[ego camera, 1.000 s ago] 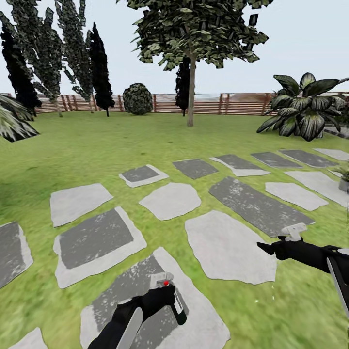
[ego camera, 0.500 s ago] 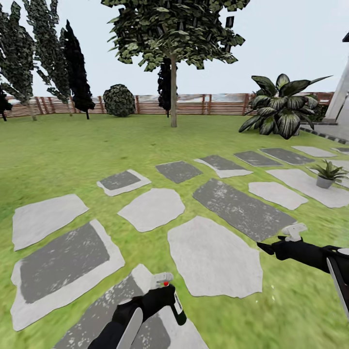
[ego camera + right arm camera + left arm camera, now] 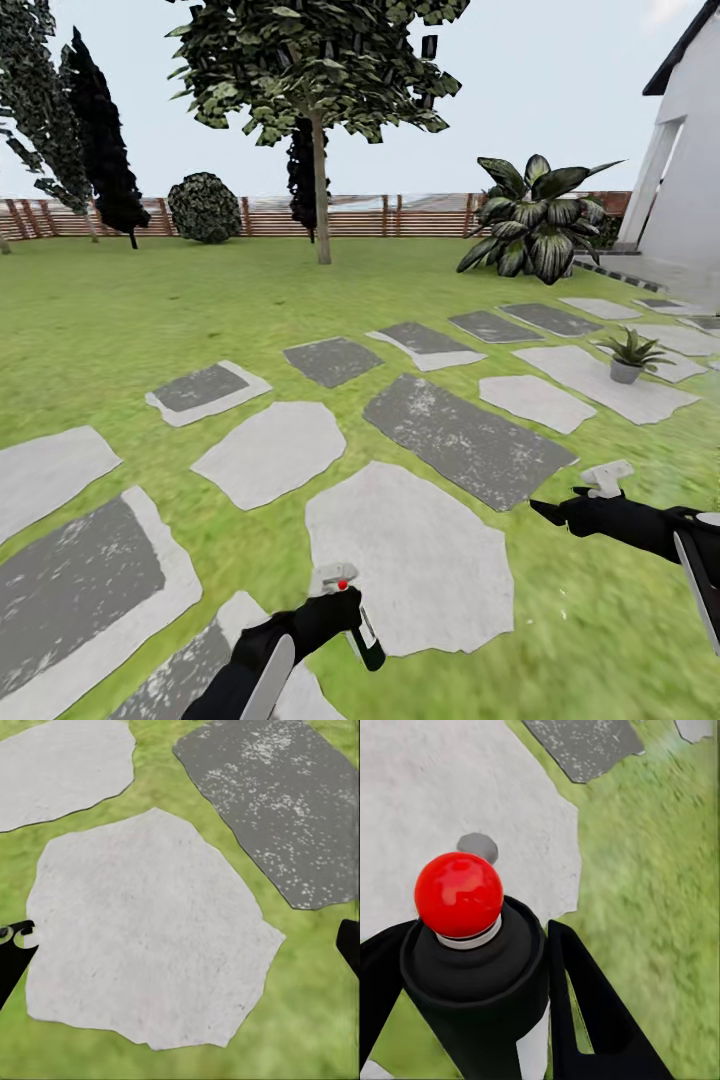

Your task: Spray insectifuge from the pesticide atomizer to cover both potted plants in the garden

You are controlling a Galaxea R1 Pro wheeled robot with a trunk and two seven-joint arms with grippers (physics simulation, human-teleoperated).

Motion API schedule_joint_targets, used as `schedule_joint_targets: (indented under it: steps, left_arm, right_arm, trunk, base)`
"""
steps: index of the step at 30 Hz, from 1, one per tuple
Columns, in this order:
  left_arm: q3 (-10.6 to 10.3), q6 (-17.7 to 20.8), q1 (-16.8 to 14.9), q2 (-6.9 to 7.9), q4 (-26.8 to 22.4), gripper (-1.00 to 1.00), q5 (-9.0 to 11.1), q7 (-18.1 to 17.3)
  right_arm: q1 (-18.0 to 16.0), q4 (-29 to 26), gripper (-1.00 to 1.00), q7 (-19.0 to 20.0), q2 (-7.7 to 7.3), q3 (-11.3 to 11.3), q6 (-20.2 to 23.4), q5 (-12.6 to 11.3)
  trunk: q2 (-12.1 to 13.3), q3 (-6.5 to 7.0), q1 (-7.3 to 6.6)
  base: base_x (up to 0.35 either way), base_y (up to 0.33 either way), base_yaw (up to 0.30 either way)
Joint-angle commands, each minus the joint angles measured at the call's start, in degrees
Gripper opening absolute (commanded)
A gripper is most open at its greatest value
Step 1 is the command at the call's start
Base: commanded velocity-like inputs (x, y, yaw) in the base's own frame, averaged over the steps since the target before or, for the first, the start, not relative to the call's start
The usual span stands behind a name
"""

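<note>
My left gripper (image 3: 340,606) is shut on the pesticide atomizer (image 3: 366,638), a slim dark-green bottle with a white label and a red tip, held low over a pale stepping stone. In the left wrist view the atomizer (image 3: 458,894) sits between the black fingers (image 3: 589,1009), red tip toward the camera. My right gripper (image 3: 556,514) hovers open over the lawn at the right, and in the right wrist view the right gripper (image 3: 180,945) has nothing between its spread fingers. One potted plant (image 3: 628,354) stands in a grey pot on a stepping stone at the far right of the garden.
Flat grey stepping stones (image 3: 462,438) cross the lawn ahead. A tree (image 3: 320,190), a round dark bush (image 3: 205,208) and a wooden slat fence (image 3: 400,215) line the back. A big dark-leaved plant (image 3: 530,220) and a white house wall (image 3: 692,190) stand at the right.
The whole view has swung to the right: the potted plant has come further into the picture and the house wall has appeared. Both arms keep their pose, the left one still holding the atomizer.
</note>
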Motion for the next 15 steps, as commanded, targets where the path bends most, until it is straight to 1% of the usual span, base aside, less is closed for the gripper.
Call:
schedule_joint_targets:
  steps: [1, 15]
  left_arm:
    - [0.06, 0.36, -0.02, -0.01, -0.07, -1.0, 0.35, -0.02]
    - [0.06, 0.28, -0.02, -0.01, -0.04, -1.0, 0.35, -0.02]
  right_arm:
    - [-0.05, -0.04, 1.0, 0.59, 0.01, -0.05, 0.12, 0.6]
    - [-0.05, -0.04, 1.0, 0.59, 0.01, -0.05, 0.11, 0.6]
  trunk:
    - [-0.02, -0.06, 0.02]
    - [-0.02, -0.06, 0.02]
  base:
    - [0.325, -0.13, -0.197]
    - [0.326, -0.103, -0.193]
